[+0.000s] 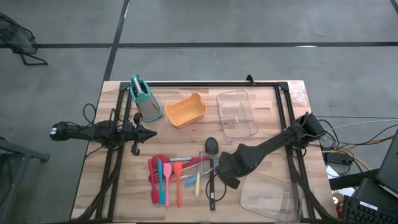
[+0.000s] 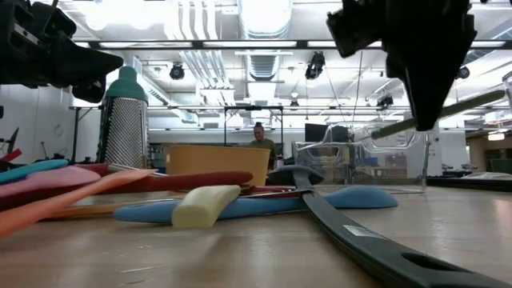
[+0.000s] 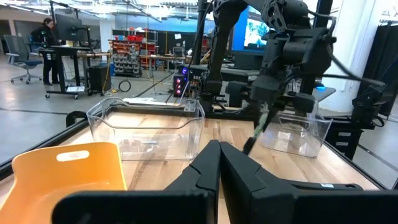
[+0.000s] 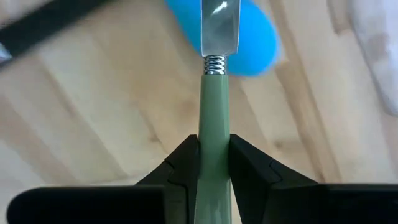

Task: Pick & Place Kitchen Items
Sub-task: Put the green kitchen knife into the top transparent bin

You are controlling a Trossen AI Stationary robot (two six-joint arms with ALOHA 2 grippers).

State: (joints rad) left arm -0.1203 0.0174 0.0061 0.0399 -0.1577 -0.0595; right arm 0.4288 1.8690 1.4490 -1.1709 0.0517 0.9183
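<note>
The wooden worktop [image 1: 267, 134] carries everything here. A clear plastic tray [image 1: 236, 113] lies near the back edge right of centre, and a second clear tray [image 1: 272, 198] sits at the front right corner. Left of the back tray is the orange rectangular tub [image 1: 185, 110], and left of that the teal-handled grey grater [image 1: 144, 98] stands near the back left corner.

The right arm reaches in from the right edge, its hand [image 4: 213, 163] raised above the worktop near the front middle. That hand is clamped on the pale green handle of a slim utensil [image 4: 214, 134]; a small steel coil joins the handle to a shiny metal blade. From table height the utensil [image 2: 448, 112] hangs tilted in the air, clear of the surface.

The left arm waits over the left edge, its hand [image 1: 138, 132] pinched together on nothing.

The other kitchen items lie in a loose cluster near the front edge, left of the right hand: a black ladle [image 1: 212, 171], a red spatula [image 1: 159, 165], pink [image 1: 157, 186], teal [image 1: 167, 182] and orange [image 1: 178, 180] spatulas, a blue spoon [image 2: 352, 198] and a small pale yellow piece [image 2: 205, 206].

A person [image 2: 258, 136] stands in the room behind.
</note>
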